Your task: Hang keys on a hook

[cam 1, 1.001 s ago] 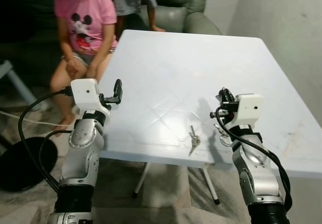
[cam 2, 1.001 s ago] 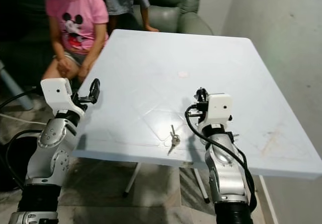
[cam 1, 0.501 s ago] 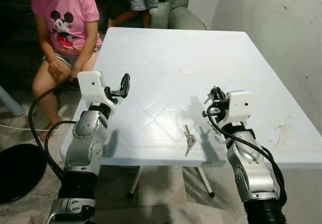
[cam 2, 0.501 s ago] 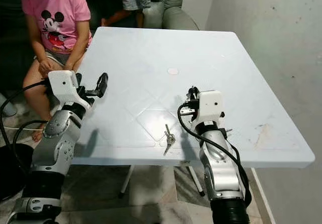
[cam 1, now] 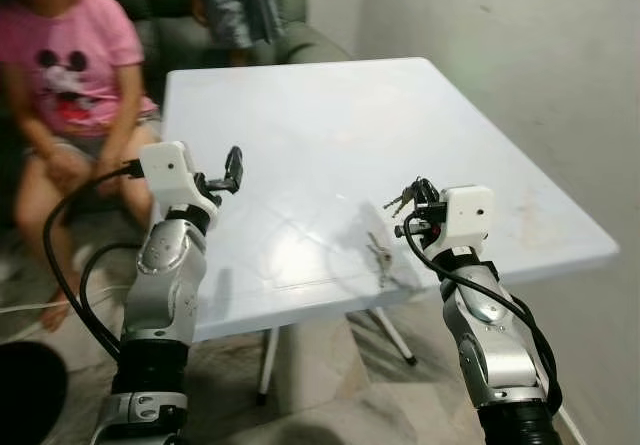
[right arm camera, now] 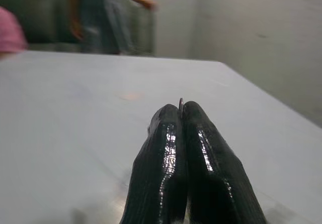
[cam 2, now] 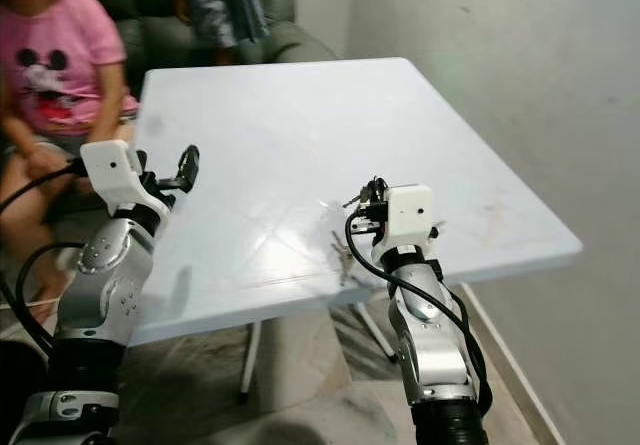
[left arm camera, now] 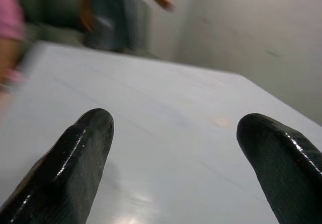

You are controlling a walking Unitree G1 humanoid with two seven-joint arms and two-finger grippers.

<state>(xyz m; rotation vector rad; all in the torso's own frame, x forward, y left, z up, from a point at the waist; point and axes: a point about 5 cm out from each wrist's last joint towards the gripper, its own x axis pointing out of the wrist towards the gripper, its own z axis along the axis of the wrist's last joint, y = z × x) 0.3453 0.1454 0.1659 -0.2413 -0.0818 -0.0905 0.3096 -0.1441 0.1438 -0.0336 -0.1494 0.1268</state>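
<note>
Your view has swung since a moment ago, so the white table (cam 1: 300, 125) now sits skewed, with the person in pink (cam 1: 60, 55) further left. Your left gripper (left arm camera: 171, 148) still hovers spread wide. Your right gripper (right arm camera: 180, 118) stays pinched on the keys (cam 1: 402, 201), lifted off the tabletop.

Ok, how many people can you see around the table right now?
2. One person in a pink shirt sits by the left side of the white table. The other person, in grey-blue clothes, stands at the green sofa past its far end. Others may be out of frame.
</note>
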